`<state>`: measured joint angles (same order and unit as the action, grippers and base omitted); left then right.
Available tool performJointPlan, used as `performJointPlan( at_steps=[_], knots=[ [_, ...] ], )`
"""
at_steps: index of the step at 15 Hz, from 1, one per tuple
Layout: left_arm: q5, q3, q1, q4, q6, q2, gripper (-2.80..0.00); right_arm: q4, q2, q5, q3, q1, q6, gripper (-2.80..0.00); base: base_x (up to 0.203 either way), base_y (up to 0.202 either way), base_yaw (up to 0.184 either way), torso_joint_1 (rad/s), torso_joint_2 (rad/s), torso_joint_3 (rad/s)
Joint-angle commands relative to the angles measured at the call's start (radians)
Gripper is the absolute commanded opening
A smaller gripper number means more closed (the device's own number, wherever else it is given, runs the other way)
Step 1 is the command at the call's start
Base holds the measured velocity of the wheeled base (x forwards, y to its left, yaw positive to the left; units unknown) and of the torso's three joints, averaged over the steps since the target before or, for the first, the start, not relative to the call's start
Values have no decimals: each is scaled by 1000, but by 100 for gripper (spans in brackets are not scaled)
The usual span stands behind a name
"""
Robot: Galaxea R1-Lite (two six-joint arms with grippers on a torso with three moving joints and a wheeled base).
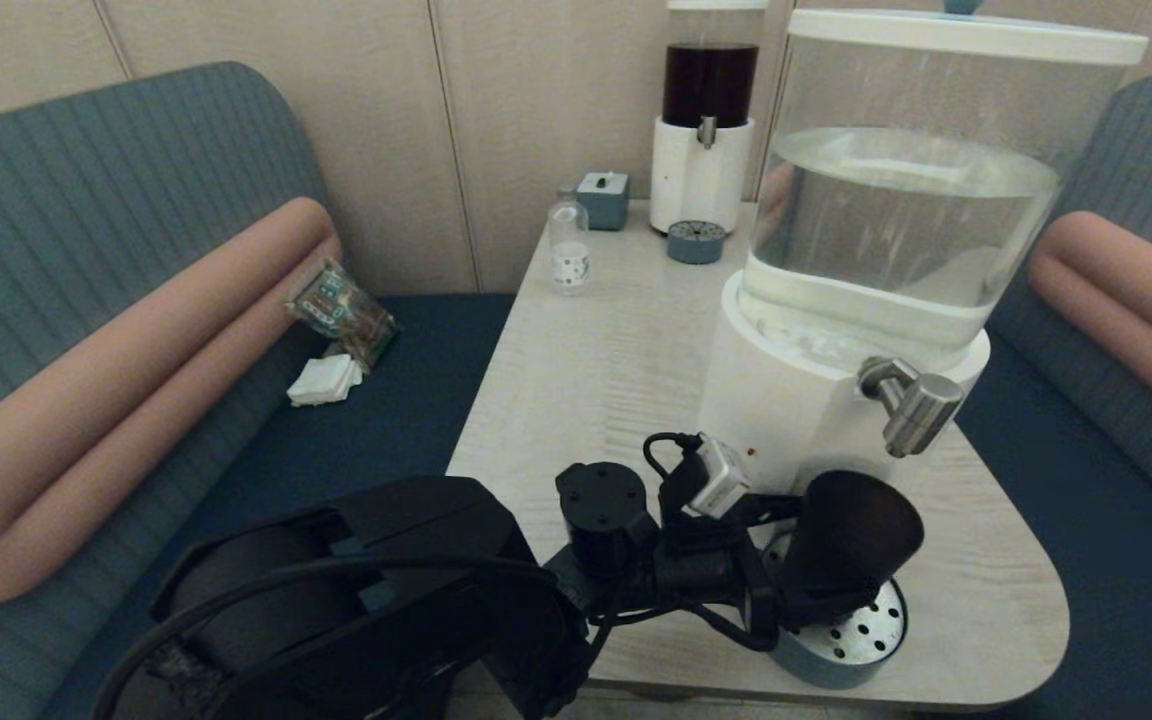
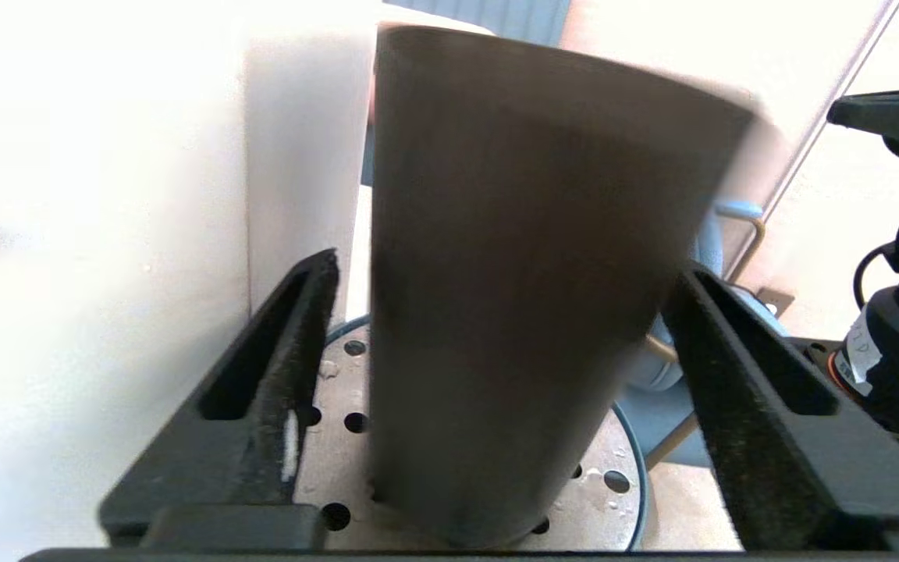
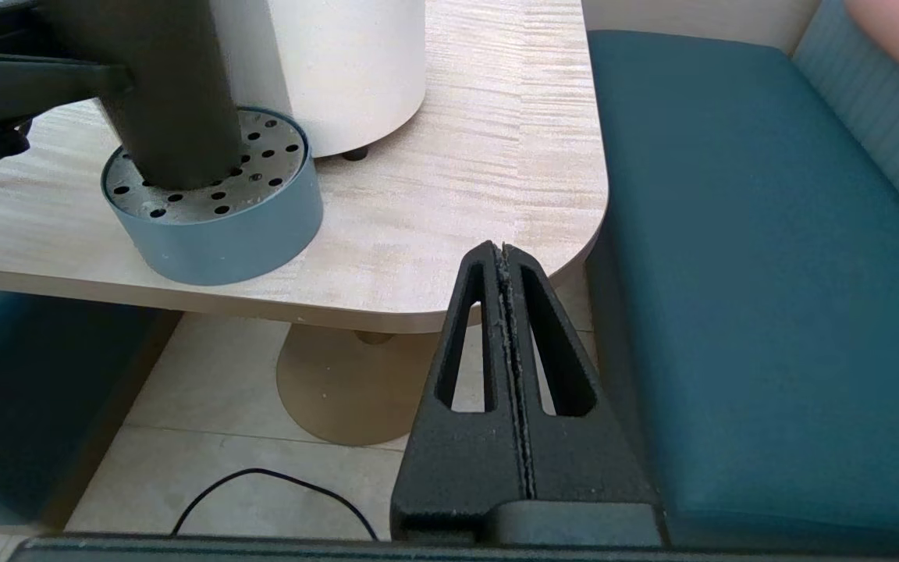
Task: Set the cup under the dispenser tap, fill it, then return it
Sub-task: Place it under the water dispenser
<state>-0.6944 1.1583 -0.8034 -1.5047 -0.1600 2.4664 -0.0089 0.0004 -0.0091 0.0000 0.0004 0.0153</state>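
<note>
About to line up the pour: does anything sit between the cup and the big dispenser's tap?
Nothing visible does. The dark tapered plastic cup stands on the perforated drip tray, with open air up to the brushed-steel tap; the left pincer flanks it.

The cup (image 2: 527, 297) stands on the perforated drip tray (image 2: 613, 499), between the left end effector's (image 2: 496, 351) spread fingers (image 2: 278, 367).

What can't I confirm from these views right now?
- Water level in the cup: too dark inside to tell in the head view.
- Left gripper contact with the cup: left wrist view blurred; gaps seem to show.
- Cup directly under the dispenser tap: head view's angle leaves it unclear.
- Right gripper: shut, parked off-table.
</note>
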Motion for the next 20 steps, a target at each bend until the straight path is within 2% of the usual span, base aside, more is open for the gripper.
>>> performJointPlan(
  at_steps=[1,6,13,17,20],
  knots=[
    [-1,-6,0,-9,-1,-3,0,-2,1,0,0,1,0,-280,0,0,0,0,0,0],
    [3,-28,1,-14,0,-3,0,-1,1,0,0,1,0,-280,0,0,0,0,0,0],
    [-11,-167,2,-25,-1,-90,0,-1,1,0,0,1,0,-280,0,0,0,0,0,0],
    [-8,-280,6,-25,-1,-178,0,0,1,0,0,0,0,-280,0,0,0,0,0,0],
    [-2,-415,18,-25,0,-279,0,0,1,0,0,0,0,-280,0,0,0,0,0,0]
  ],
)
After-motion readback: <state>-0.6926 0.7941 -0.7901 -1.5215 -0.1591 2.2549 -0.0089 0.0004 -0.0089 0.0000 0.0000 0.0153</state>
